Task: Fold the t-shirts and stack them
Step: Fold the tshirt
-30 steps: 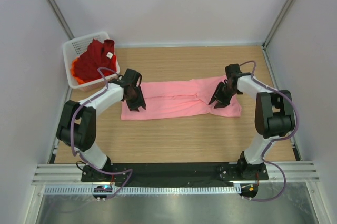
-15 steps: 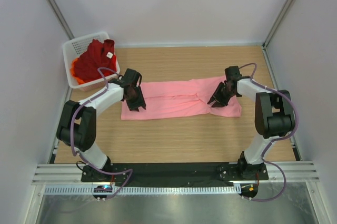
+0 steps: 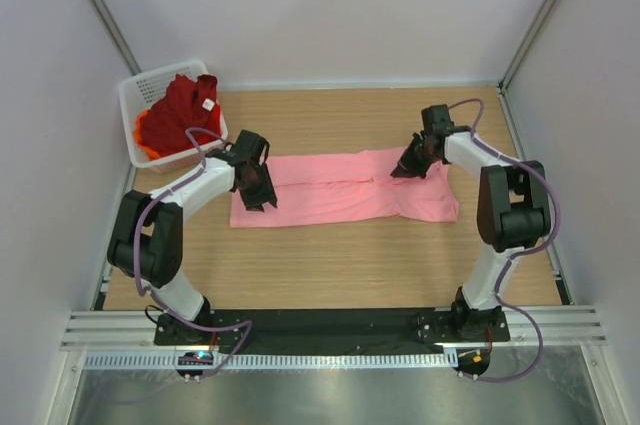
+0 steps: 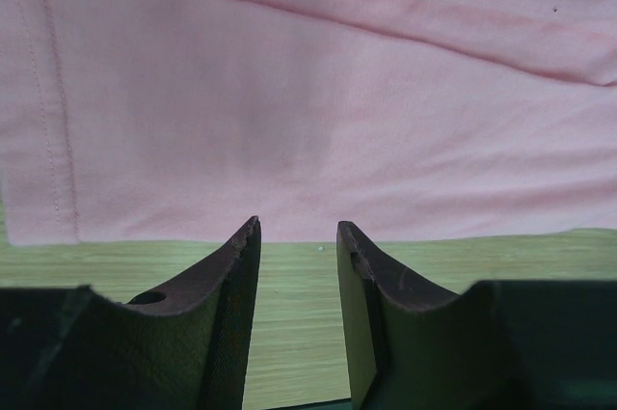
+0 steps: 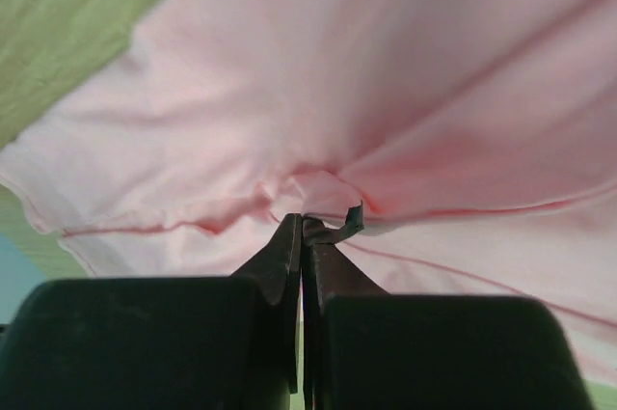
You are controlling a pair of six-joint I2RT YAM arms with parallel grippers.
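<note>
The light pink t-shirt (image 3: 345, 188) lies spread in a long band across the table, and it also fills the left wrist view (image 4: 318, 111) and the right wrist view (image 5: 386, 72). My left gripper (image 3: 266, 201) is open and empty at the shirt's left end, with its fingertips (image 4: 248, 236) at the cloth's edge, as the left wrist view shows (image 4: 297, 232). My right gripper (image 3: 399, 170) is shut on a small pinch of pink cloth near the shirt's far right edge (image 5: 305, 220). The dark red t-shirt (image 3: 178, 113) with a white tag (image 3: 208, 103) lies in the basket over the orange one (image 3: 146, 146).
The white mesh basket (image 3: 133, 95) stands at the table's far left corner. White walls close in the left, back and right sides. Bare wood (image 3: 340, 265) lies between the shirt and the arm bases.
My right gripper has moved from the shirt's near right part toward its far edge, pulling the cloth with it; the right end is wrinkled where I pinch it. The left arm has not moved.
</note>
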